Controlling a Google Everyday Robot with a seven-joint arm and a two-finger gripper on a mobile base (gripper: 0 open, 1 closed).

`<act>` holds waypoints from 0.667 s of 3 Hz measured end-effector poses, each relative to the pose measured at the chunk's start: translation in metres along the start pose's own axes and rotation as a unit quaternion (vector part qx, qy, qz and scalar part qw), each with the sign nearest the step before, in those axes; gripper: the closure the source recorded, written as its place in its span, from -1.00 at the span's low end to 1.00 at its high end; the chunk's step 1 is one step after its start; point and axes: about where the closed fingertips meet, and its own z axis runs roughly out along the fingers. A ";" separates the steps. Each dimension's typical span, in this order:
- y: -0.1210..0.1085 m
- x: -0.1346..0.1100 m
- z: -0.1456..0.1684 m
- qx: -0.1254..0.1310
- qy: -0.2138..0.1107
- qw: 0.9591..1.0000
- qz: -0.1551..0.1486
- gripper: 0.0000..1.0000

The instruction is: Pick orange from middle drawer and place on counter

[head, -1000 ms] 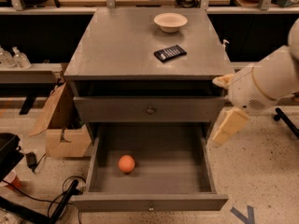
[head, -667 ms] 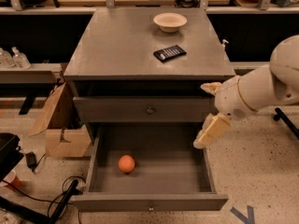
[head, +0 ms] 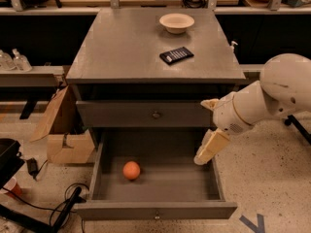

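One brown cardboard box (head: 60,130) sat on the floor far to the left of the gripper (head: 203,157), beside the grey cabinet. Two clear bottles (head: 12,59) stood even farther left and higher up than the gripper.

The orange (head: 131,170) lay on the flat bottom of the middle drawer (head: 170,181). It was to the left of the gripper and a little lower, well apart from it. The middle drawer was pulled wide open. A small knob (head: 156,216) showed on its front, below the gripper and to its left.

Up and to the left of the gripper was a shut drawer (head: 112,114) with a round knob (head: 156,114). Higher still was the counter (head: 126,47). A flat black thing with buttons (head: 176,55) lay on the counter, above the gripper and a bit to its left. A cream bowl (head: 177,22) sat farther back on the counter, also above the gripper.

The gripper hung over the right part of the open middle drawer, close to its right wall. It tilted down and to the left. The gripper was spread wide. The orange was not in it.

A big white arm (head: 262,101) reached up and to the right from the gripper.
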 end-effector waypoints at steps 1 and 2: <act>-0.006 -0.008 0.017 0.005 -0.012 1.000 -0.012 -1.00; -0.015 -0.027 0.075 0.001 -0.054 0.998 -0.035 -1.00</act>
